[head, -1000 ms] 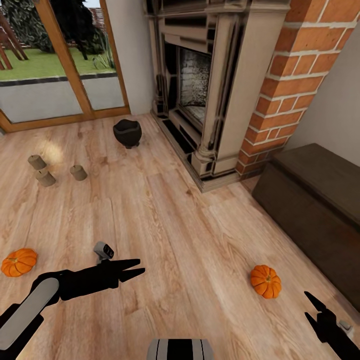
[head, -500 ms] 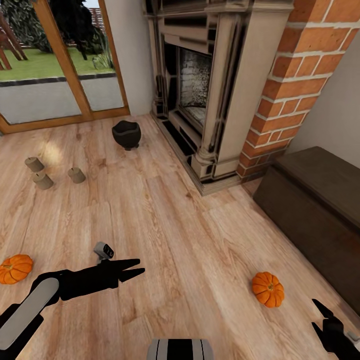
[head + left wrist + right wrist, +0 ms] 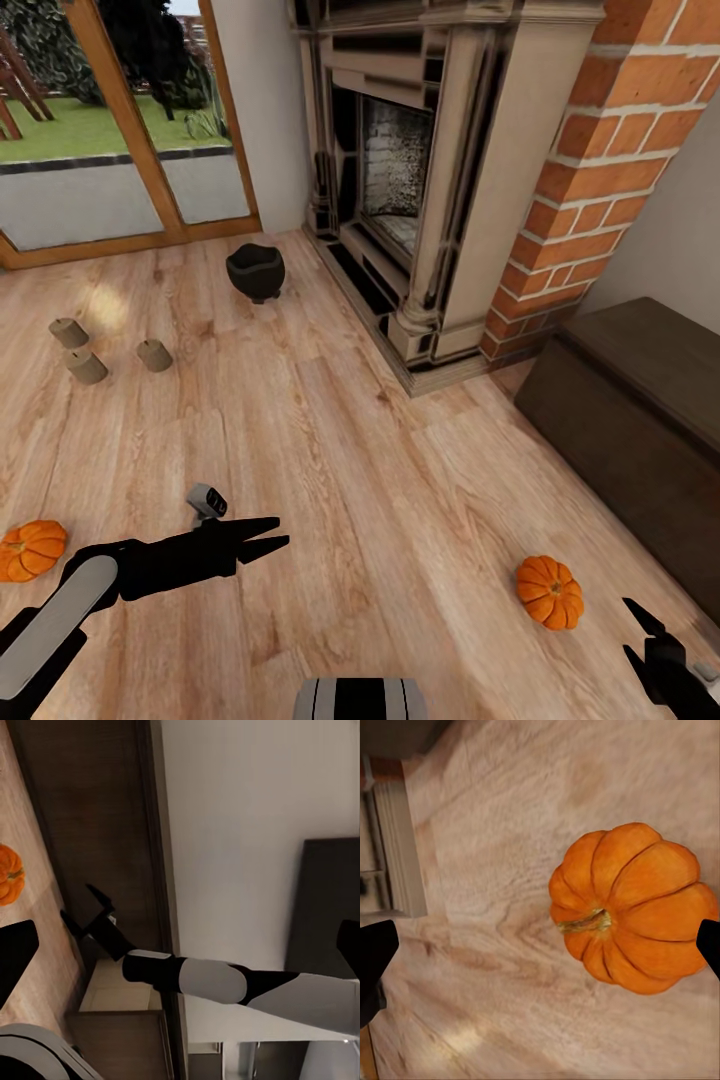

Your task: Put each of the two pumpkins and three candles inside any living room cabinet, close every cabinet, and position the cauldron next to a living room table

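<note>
A: Dark brown wood, long and low: the cabinet (image 3: 640,420) runs along the right wall with part of its front open. Left of it, further off, the black cauldron (image 3: 255,270) stands on the floor before the fireplace (image 3: 400,170), well apart from everything else.

B: And the smaller things?

A: One pumpkin (image 3: 549,591) lies near the cabinet's front, the other pumpkin (image 3: 32,549) at the near left edge. The three candles (image 3: 86,365) cluster at far left.

B: What might go wrong?

A: Probably the grasp. The right pumpkin is round and ribbed, so if the fingers close off-centre it could roll away towards the cabinet. The cabinet already stands partly open, but no handle is visible.

B: The arms?

A: The right gripper (image 3: 655,645) hangs low at the near right, jaws spread, empty; its wrist view looks straight down on the pumpkin, which lies between the fingertips. The left gripper (image 3: 268,535) reaches level across the floor, fingers wide open, holding nothing.
</note>
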{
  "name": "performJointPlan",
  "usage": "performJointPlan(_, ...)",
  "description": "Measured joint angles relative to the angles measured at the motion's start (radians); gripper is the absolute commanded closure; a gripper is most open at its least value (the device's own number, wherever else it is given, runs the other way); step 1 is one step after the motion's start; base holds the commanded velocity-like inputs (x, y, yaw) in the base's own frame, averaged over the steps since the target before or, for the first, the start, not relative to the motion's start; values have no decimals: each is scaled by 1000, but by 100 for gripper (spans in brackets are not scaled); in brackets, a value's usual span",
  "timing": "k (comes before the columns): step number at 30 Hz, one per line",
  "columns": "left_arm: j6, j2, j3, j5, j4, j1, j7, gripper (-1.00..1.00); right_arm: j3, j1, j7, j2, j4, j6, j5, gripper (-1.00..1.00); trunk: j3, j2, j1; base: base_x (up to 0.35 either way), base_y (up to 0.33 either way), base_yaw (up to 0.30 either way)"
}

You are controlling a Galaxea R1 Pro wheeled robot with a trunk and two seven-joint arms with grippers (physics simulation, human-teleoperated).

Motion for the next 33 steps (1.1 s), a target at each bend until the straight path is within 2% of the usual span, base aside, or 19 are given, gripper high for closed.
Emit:
performJointPlan(7, 0, 0, 1, -1, 0, 0, -1, -100, 6, 0, 4, 1, -2, -14, 6, -100, 0, 0, 0, 1, 13, 0)
performJointPlan(16, 0, 0, 1, -1, 1, 0, -1, -100, 7, 0, 9, 1, -2, -37, 9, -100, 0, 0, 0, 124, 57, 0)
performJointPlan(25, 0, 0, 4, -1, 1, 0, 0, -100, 9, 0, 7, 2, -2, -40, 10, -100, 0, 0, 0, 53, 131, 0)
performJointPlan(33, 0, 0, 6, -1, 1, 0, -1, -100, 73, 0, -4, 1, -2, -56, 19, -100, 0, 0, 0, -4, 11, 0)
